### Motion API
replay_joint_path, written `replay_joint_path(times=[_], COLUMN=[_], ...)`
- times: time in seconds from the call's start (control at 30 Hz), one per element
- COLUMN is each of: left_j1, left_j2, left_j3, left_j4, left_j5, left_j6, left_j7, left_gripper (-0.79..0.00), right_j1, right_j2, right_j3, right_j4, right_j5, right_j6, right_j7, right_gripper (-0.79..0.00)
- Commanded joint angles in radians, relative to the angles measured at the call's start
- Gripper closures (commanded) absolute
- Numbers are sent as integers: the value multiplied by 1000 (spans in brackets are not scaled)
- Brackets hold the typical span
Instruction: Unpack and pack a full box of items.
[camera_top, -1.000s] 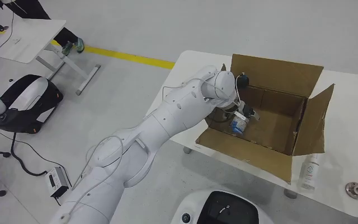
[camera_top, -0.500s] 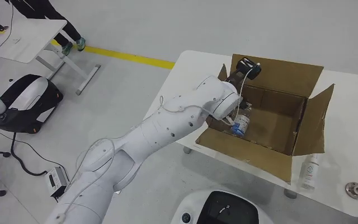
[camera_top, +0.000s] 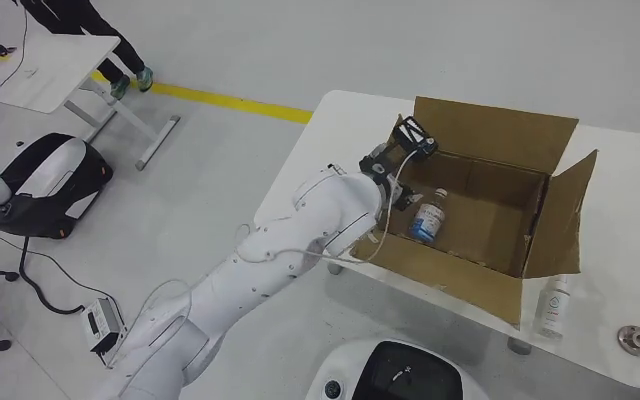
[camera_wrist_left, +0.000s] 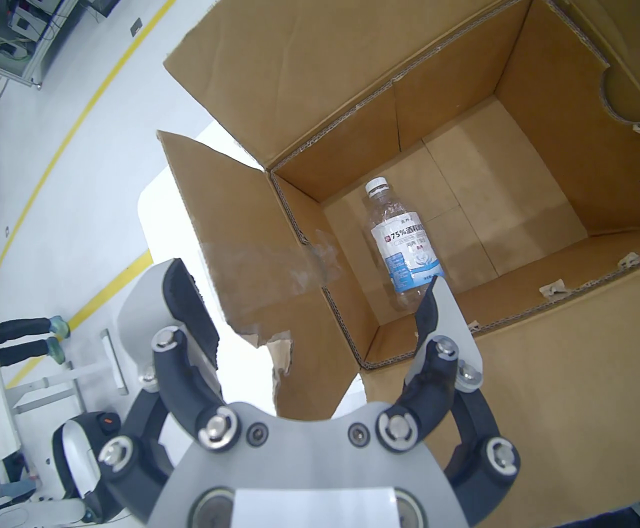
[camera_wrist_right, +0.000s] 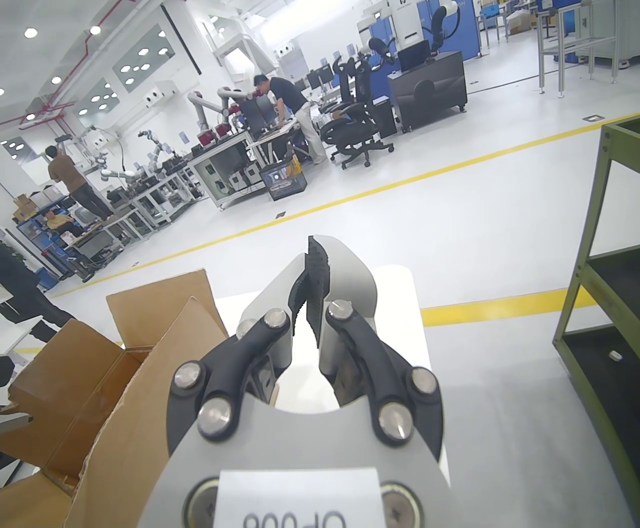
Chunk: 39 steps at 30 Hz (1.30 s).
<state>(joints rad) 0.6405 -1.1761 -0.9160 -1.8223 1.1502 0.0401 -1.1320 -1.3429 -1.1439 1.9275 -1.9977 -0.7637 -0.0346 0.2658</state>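
The left gripper (camera_wrist_left: 305, 280), its fingers spread wide and holding nothing, hovers above the 10 o'clock corner of the open cardboard box (camera_top: 495, 130) on the white tabletop (camera_top: 340, 125). A single clear bottle (camera_top: 428, 218) with a blue-and-white label lies on its side on the box floor, toward the 9 o'clock wall, cap pointing to about 12 o'clock. A second bottle (camera_top: 555, 305) sits on the tabletop just outside the box's 4 o'clock corner. The right gripper (camera_wrist_right: 315, 260), fingers pressed together with nothing between them, is held well away from the box, facing the workshop floor. The likely trouble lies in the descent: a torn flap with tape stands directly under the left gripper, and a finger catching it could drag or tip the light box. The bottle also lies close to the wall, which may leave little room for a finger, and its round body could roll off if pinched off-centre
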Motion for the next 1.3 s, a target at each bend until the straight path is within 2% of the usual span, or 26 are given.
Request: replay_joint_path(times=[0.0, 0.37, 0.43, 0.67, 0.8, 0.97, 1.27], left_j1=[8, 11, 27, 54, 68, 72, 1], left_j2=[0, 0, 3, 21, 25, 16, -25], left_j3=[-9, -10, -17, -23, 16, 34, 88], left_j4=[-2, -1, 2, -26, -45, -47, 79], left_j5=[-26, -23, -1, 307, 503, 530, 563], left_j6=[2, 2, -27, -108, -180, -222, -215], left_j7=[1, 7, 37, 24, 21, 18, -45], left_gripper=[-785, -785, -785, -785, -785, -785, -785], right_j1=[-1, 2, 3, 7, 12, 23, 38], right_j2=[0, 1, 2, 3, 4, 5, 7], right_j3=[-3, -18, -19, -26, -28, -30, -37], right_j4=[0, 7, 9, 16, 23, 32, 40], right_j5=[-1, 0, -2, -3, -4, -2, 2], right_j6=[3, 15, 15, 17, 16, 17, 24], right_j7=[0, 5, 6, 8, 10, 14, 15], right_gripper=[0, 0, 0, 0, 0, 0, 0])
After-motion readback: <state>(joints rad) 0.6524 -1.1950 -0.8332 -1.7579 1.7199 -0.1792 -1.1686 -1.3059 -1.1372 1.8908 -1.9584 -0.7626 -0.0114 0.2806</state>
